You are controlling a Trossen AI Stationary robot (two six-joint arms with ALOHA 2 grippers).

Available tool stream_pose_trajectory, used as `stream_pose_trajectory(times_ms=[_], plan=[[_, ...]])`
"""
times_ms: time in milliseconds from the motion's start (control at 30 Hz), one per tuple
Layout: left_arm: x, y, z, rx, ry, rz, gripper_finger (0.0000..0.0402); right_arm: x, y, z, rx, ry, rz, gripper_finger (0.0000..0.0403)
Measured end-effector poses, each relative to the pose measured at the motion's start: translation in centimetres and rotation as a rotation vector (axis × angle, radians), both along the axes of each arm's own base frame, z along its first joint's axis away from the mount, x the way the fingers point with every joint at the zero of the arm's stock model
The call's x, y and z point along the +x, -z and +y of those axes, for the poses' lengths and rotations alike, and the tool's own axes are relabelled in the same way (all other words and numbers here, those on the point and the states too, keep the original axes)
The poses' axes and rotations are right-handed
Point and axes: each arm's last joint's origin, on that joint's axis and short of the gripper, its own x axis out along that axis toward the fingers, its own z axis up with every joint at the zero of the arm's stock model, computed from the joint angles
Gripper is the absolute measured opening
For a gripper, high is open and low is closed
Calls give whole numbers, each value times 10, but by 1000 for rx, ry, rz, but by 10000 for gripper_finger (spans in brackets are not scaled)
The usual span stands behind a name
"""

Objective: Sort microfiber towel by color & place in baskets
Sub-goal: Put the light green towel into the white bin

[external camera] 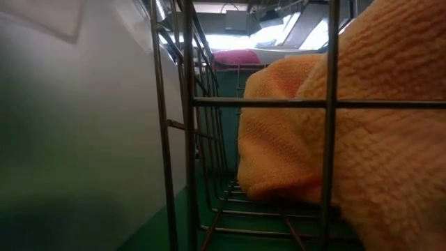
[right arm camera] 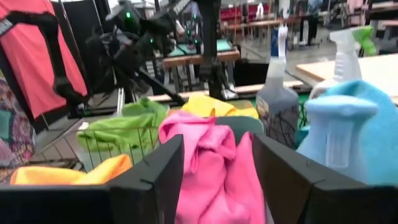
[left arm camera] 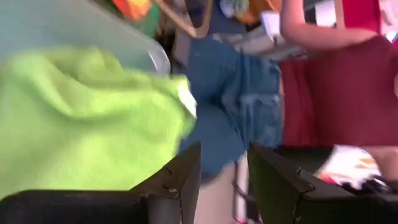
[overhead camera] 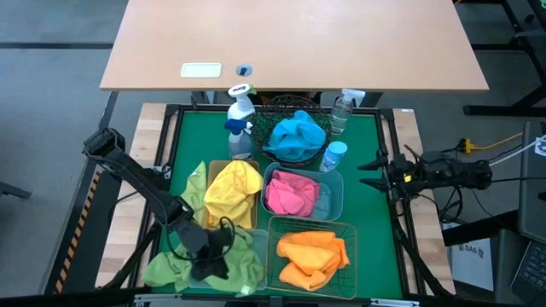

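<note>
Left end effector point(overhead camera: 207, 253): you have it raised well above the green towels point(overhead camera: 171, 266) at the near left corner of the desk point(overhead camera: 367, 153). Its fingers point(left arm camera: 180, 180) stand spread with nothing between them in the left wrist view; green cloth lies just beside one finger.
Right end effector point(overhead camera: 368, 175): it waits at the right edge of the desk, level with the pink towels point(overhead camera: 290, 193), fingers apart and empty.
Sorted so far: blue towels point(overhead camera: 296, 136) fill the round black mesh basket point(overhead camera: 281, 104) at the far middle; yellow towels point(overhead camera: 232, 191) sit in the amber bin point(overhead camera: 215, 166); pink in the teal bin point(overhead camera: 334, 198); orange towels point(overhead camera: 314, 254) in the green wire basket point(overhead camera: 351, 230) at near right.
Green pile: it spills over its bin, one corner trailing toward the far left beside the yellow.
Step in hand: judged to be settling the last green cloth.
Next move: you likely need to move the left arm clear, or tuck in the trailing corner.
</note>
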Motion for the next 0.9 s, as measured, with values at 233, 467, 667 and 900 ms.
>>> stream_pose_trajectory(times_ms=[233, 467, 667, 900], plan=[[-10, 4, -6, -125, 50, 218, 125, 6, 11, 0, -32, 41, 31, 189], [-22, -3, 6, -61, -57, 262, 125, 7, 18, 0, -64, 42, 44, 189], [-55, -14, 47, 106, -297, 408, 125, 9, 24, 0, -65, 42, 63, 189], [-90, -15, 96, 310, -614, 631, 125, 9, 24, 0, -67, 51, 62, 189]])
